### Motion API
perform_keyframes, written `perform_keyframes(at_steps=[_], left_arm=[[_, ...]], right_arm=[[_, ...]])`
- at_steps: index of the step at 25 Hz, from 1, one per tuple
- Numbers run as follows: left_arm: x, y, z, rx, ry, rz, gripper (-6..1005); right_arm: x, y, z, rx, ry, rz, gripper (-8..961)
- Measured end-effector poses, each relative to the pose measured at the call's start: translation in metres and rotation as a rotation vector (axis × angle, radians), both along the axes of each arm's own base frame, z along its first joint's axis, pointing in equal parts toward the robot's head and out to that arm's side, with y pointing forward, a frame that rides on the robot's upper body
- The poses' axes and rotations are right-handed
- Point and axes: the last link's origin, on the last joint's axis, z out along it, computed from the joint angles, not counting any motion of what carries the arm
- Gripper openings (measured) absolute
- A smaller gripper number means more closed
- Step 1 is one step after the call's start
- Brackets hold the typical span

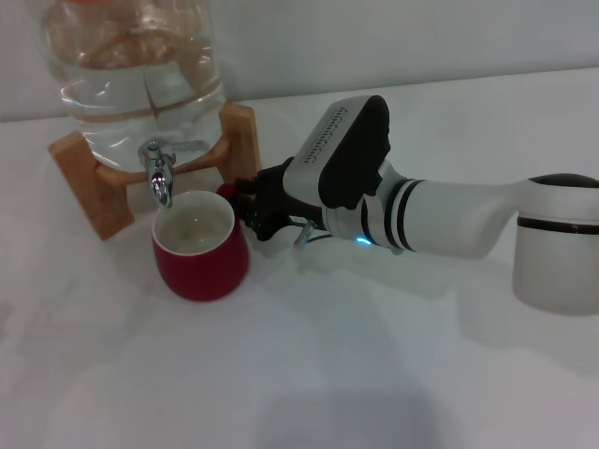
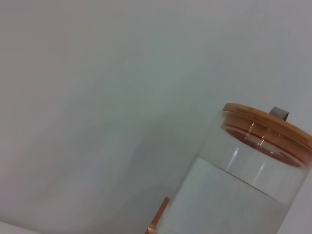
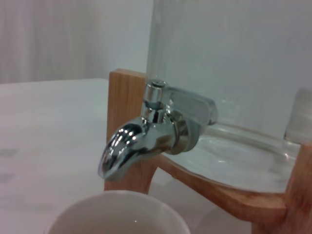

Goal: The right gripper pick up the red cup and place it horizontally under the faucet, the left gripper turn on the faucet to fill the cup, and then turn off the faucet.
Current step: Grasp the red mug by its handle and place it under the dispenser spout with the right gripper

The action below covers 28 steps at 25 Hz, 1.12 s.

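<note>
The red cup (image 1: 199, 248) stood upright on the white table (image 1: 328, 374), directly below the faucet (image 1: 157, 174), whose spout pointed down at the cup's cream inside. The faucet stuck out from a clear water jar (image 1: 131, 75) resting on a wooden stand (image 1: 94, 187). The right gripper (image 1: 251, 208) reached in from the right side of the cup, its black fingers clamped on the cup's handle. The left gripper was nowhere to be seen.

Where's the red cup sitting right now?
In the head view the red cup stands upright on the table directly under the faucet, in front of the wooden stand, with the right gripper at its handle.
</note>
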Motion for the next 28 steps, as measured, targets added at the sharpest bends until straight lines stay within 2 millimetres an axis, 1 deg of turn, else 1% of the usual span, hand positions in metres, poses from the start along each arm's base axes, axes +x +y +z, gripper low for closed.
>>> perform_keyframes(at_steps=[8, 13, 28], left_arm=[[0.0, 0.0, 0.0001, 0.001, 0.0, 0.0, 876], [0.0, 0.0, 0.0, 0.0, -0.001, 0.001, 876], [0.0001, 0.0003, 0.0004, 0.0, 0.0, -0.001, 876]], right_arm=[[-0.0008, -0.0009, -0.0002, -0.006, 0.008, 0.007, 176], [-0.0004, -0.0011, -0.0002, -0.006, 0.009, 0.006, 225], [-0.0002, -0.0002, 0.0013, -0.002, 0.01, 0.006, 230]])
